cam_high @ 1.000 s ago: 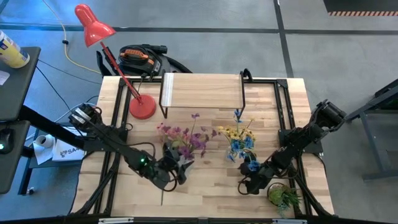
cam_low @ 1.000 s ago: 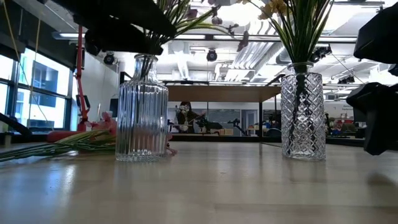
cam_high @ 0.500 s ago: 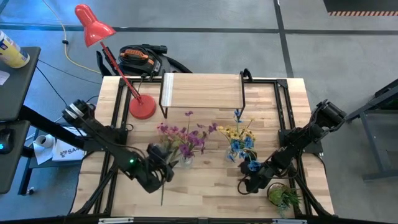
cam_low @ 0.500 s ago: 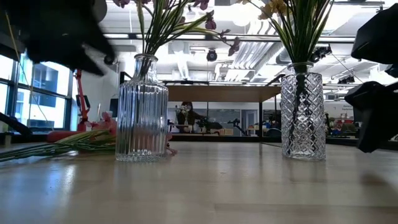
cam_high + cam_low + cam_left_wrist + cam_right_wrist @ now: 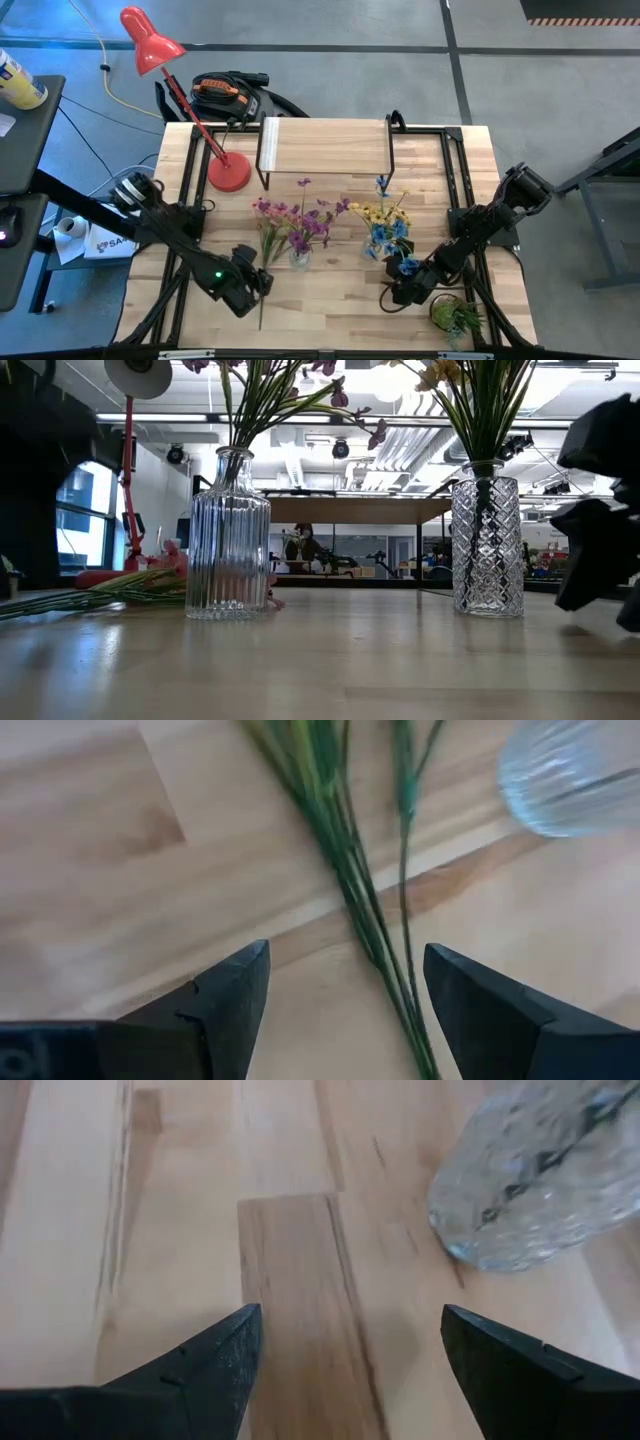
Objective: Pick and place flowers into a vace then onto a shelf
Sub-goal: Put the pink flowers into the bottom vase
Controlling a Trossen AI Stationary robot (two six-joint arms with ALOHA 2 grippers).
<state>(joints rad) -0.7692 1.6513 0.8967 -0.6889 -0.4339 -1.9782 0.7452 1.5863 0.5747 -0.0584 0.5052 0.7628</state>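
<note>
**Purple sprigs now in the ribbed vase, left arm drops for the pink**

Green stems of the pink flowers [image 5: 268, 262] lie flat on the table [image 5: 330, 310] beside the ribbed vase [image 5: 228, 535]. A second ago the left gripper [image 5: 338, 995] was over that vase; it has pulled back and now hangs open above those stems. Purple flowers [image 5: 305, 222] stay in. Right gripper [image 5: 345, 1355] waits open near the cut-glass vase [image 5: 487, 540]. Shelf [image 5: 325, 145] is bare. No writing readable.
</note>
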